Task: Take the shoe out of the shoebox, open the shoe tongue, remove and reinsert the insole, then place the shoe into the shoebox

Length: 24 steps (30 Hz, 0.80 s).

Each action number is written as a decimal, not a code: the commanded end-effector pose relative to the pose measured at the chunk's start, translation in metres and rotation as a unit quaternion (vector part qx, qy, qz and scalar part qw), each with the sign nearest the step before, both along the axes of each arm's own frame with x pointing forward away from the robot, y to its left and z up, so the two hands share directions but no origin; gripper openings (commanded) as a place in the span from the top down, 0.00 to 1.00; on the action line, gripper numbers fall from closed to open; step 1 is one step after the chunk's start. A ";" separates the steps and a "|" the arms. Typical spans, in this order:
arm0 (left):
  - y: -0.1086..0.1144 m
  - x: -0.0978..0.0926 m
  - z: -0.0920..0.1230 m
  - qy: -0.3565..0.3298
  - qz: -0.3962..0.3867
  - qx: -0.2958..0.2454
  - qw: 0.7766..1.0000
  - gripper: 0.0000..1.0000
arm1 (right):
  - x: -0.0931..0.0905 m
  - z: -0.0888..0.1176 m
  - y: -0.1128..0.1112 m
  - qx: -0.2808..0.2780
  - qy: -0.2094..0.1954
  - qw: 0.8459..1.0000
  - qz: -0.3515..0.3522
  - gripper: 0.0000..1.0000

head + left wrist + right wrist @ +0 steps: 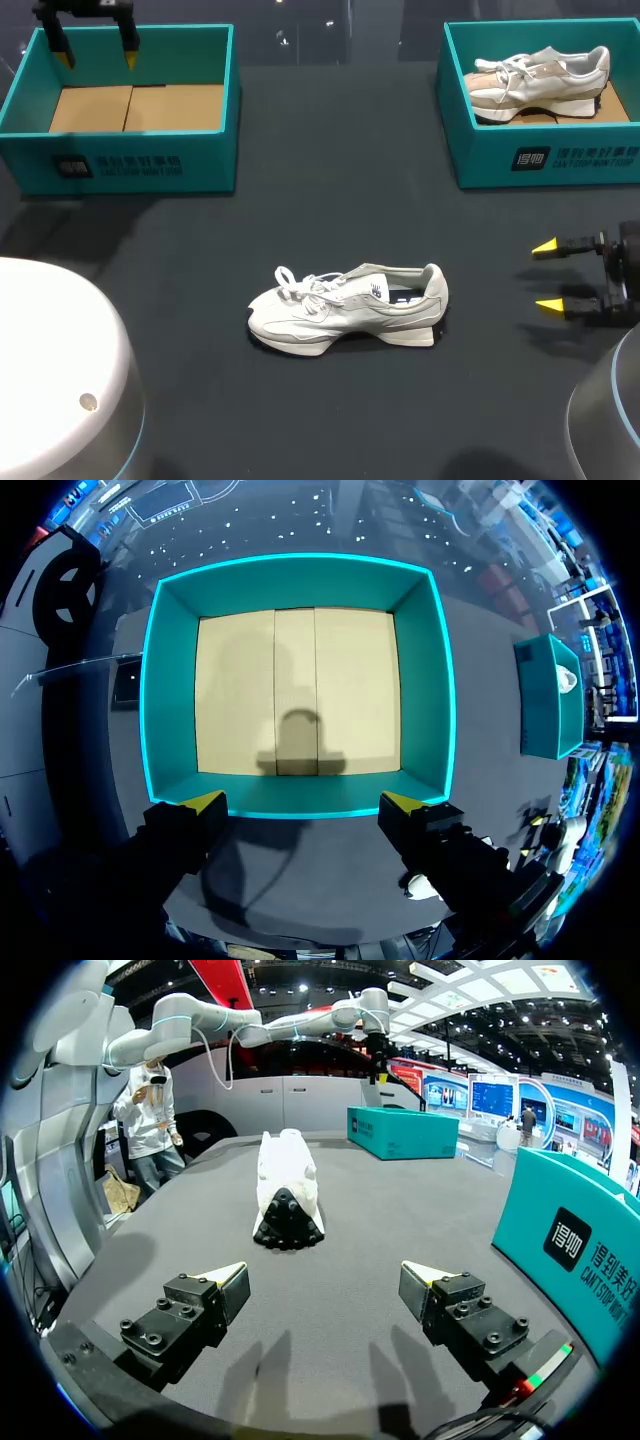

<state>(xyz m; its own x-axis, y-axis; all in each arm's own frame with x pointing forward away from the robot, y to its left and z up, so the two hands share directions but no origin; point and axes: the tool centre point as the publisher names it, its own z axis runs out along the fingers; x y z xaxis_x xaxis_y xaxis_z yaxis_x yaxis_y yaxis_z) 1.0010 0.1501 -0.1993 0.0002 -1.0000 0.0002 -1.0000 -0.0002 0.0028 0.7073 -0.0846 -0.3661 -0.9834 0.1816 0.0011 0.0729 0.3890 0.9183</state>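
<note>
The dark table (300, 150) carries two teal shoeboxes, both lidless. The empty shoebox (130, 160) sits at the far-left corner, its plain cardboard floor bare, as the left wrist view shows from straight above (300, 585). The second shoebox (545, 160) sits at the far-right corner, well apart from the first, and holds a beige-and-white sneaker (540, 80) lying along its floor. In the right wrist view this box's printed wall (580, 1230) stands just beside the right arm's fingers, and the empty shoebox (400, 1132) shows at the table's far side. The white sneaker (345, 305) stands out on the open table, roughly midway between the side edges and nearer the front edge than the boxes. It is upright on its dark sole, laces loose, toe toward the left edge and heel toward the right. The right wrist view looks at its heel (285, 1185) end-on, ahead of the fingers with bare table between. The left gripper (97, 58) hangs over the empty shoebox's far-left part with its yellow tips spread and nothing between them (302, 802). The right gripper (547, 276) sits low near the table's right edge, pointing at the sneaker's heel but well apart from it, its fingers likewise spread wide and holding nothing (323, 1272).
</note>
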 end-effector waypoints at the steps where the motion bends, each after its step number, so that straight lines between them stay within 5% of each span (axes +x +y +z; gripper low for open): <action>1: 0.000 0.000 0.000 0.000 0.000 0.000 1.000 0.00 | -0.002 -0.003 0.014 -0.002 -0.002 1.000 -0.007 0.00; 24: 0.000 0.000 0.000 0.000 0.000 0.000 1.000 0.00 | -0.008 -0.015 0.083 0.009 0.006 1.000 -0.027 0.00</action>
<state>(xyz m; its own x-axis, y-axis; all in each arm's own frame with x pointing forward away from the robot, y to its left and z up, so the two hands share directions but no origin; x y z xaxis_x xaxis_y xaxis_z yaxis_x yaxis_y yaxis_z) 1.0010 0.1501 -0.1993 0.0003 -1.0000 0.0002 -1.0000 -0.0003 0.0028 0.6991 -0.0100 -0.3762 -0.9736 0.2274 0.0202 0.1046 0.3656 0.9249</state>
